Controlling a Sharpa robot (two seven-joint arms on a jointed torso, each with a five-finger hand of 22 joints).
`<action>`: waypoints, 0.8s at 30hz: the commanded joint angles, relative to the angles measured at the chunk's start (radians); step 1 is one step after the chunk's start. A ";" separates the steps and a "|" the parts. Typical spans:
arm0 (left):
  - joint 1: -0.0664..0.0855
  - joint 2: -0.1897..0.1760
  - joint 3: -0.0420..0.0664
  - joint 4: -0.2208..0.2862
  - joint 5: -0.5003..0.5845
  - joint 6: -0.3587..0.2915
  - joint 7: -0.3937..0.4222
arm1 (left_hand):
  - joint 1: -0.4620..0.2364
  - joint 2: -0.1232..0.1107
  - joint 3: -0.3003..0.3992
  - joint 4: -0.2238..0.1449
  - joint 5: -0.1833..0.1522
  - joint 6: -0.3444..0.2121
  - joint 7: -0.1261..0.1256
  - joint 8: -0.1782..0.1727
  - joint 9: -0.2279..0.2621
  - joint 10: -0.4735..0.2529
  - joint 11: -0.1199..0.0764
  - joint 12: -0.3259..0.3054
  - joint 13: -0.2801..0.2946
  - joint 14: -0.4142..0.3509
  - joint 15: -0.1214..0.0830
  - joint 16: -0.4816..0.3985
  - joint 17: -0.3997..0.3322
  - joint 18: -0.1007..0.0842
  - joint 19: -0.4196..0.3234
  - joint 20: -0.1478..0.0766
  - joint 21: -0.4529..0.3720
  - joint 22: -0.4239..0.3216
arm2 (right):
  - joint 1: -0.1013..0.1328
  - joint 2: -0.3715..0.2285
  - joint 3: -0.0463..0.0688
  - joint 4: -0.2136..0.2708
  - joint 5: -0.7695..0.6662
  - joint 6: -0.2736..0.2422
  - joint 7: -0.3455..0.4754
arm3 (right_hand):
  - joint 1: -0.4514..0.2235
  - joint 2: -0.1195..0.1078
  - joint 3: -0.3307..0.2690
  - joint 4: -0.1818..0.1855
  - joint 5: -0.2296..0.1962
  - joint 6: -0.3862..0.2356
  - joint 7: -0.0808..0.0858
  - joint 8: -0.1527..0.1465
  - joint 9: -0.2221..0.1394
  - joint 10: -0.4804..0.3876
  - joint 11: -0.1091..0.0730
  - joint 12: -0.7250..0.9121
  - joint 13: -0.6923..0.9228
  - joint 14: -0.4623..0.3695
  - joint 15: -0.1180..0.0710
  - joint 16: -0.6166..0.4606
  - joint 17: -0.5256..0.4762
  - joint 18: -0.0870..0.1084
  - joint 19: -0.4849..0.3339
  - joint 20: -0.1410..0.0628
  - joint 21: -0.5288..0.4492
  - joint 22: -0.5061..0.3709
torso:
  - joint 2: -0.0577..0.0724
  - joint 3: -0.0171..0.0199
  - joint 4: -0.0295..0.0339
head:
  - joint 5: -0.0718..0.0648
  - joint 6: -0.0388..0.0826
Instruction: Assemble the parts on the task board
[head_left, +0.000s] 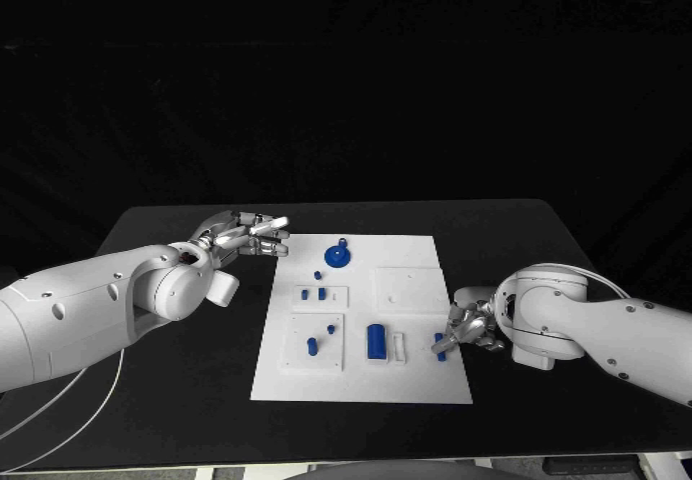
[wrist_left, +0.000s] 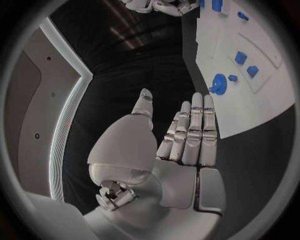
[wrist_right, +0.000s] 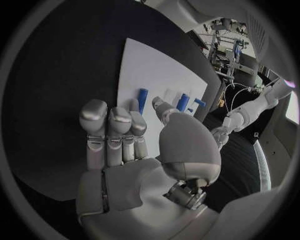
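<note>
A white task board (head_left: 411, 375) lies mid-desk (head_left: 173, 400) with blue parts (head_left: 376, 341) on it. The left hand (head_left: 245, 237) hovers off its far left corner, fingers (wrist_left: 190, 132) straight, empty. The right hand (head_left: 470, 328) rests at its right edge, fingers (wrist_right: 115, 130) loosely apart, holding nothing.

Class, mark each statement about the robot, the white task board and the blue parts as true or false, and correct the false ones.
1. The left hand holds a blue part. False: it holds nothing, fingers extended, beside the task board's far left corner.
2. The right hand is at the board's right edge. True.
3. The round blue part lies near the board's far edge. True.
4. The blue cylinder lies off the board on the black table. False: it lies on the board's near half.
</note>
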 joint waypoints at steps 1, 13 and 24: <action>-0.002 0.001 0.001 0.003 -0.003 0.012 0.010 | -0.005 -0.005 0.001 0.004 -0.001 -0.004 -0.001 -0.002 -0.002 -0.007 -0.002 -0.002 0.001 -0.009 -0.001 -0.002 0.001 0.004 -0.006 0.002 0.003 -0.001 | -0.002 0.008 -0.002 -0.006 -0.077 -0.030 -0.026 | -0.003 -0.008 -0.019 0.025 -0.002 -0.017 0.004 -0.001 -0.019 -0.007 0.003 -0.007 -0.002 0.001 0.008 -0.006 0.003 0.009 0.016 0.003 -0.004 0.104 | 0.000 -0.0014 -0.0003 | 0.001 -0.002; -0.002 -0.002 0.001 0.003 -0.003 0.013 0.008 | -0.005 -0.005 0.001 0.004 -0.001 -0.004 -0.001 -0.002 -0.002 -0.007 -0.002 -0.002 0.001 -0.009 -0.001 -0.002 0.001 0.004 -0.006 0.002 0.003 -0.001 | -0.031 0.061 -0.021 -0.051 -0.244 -0.036 -0.031 | 0.020 -0.017 -0.013 0.079 -0.002 0.000 0.005 0.001 -0.109 -0.006 0.004 -0.016 -0.003 0.004 0.010 -0.020 0.016 0.012 0.017 0.007 -0.013 0.103 | 0.000 0.0014 -0.0008 | 0.007 -0.006; -0.002 -0.003 0.001 0.003 -0.003 0.015 0.004 | -0.005 -0.005 0.001 0.004 -0.001 -0.004 -0.001 -0.002 -0.002 -0.007 -0.002 -0.002 0.001 -0.009 -0.001 -0.002 0.001 0.004 -0.006 0.002 0.003 -0.001 | -0.038 0.075 -0.030 -0.050 -0.262 0.042 -0.033 | 0.124 0.004 0.057 -0.095 0.040 -0.004 0.010 -0.002 -0.136 -0.012 0.009 -0.018 -0.003 0.005 0.017 -0.023 0.015 0.013 0.014 0.015 -0.017 0.103 | -0.001 -0.0001 -0.0023 | 0.006 -0.012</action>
